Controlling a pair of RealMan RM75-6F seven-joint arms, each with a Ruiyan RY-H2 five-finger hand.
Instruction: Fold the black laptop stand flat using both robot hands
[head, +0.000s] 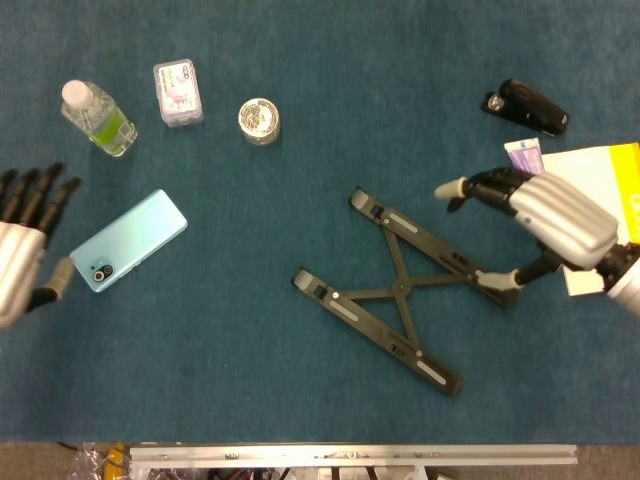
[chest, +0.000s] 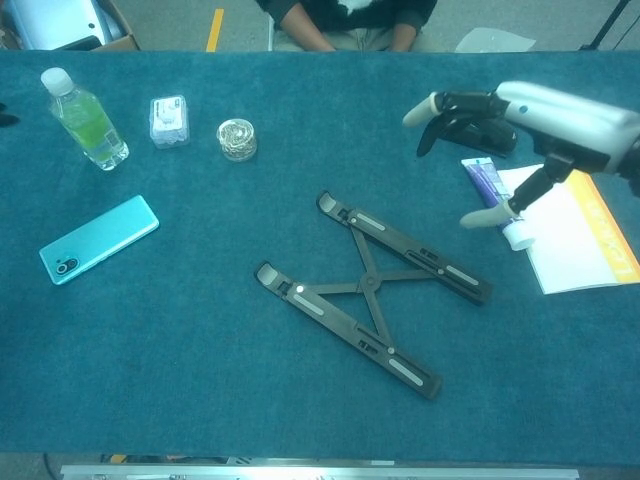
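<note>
Laptop stand (head: 398, 290), black, lying flat and spread in an X on the blue table (head: 330, 100). Right hand (head: 545, 218) above the stand's right end, fingers spread, holding nothing. Left hand (head: 22, 255) at the left edge beside the phone (head: 128, 240), fingers extended, empty

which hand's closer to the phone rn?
Left. The left hand hovers open just left of the phone; the right hand is far across the table, by the stand.

No text is legible anywhere (labels too blurred)
</note>
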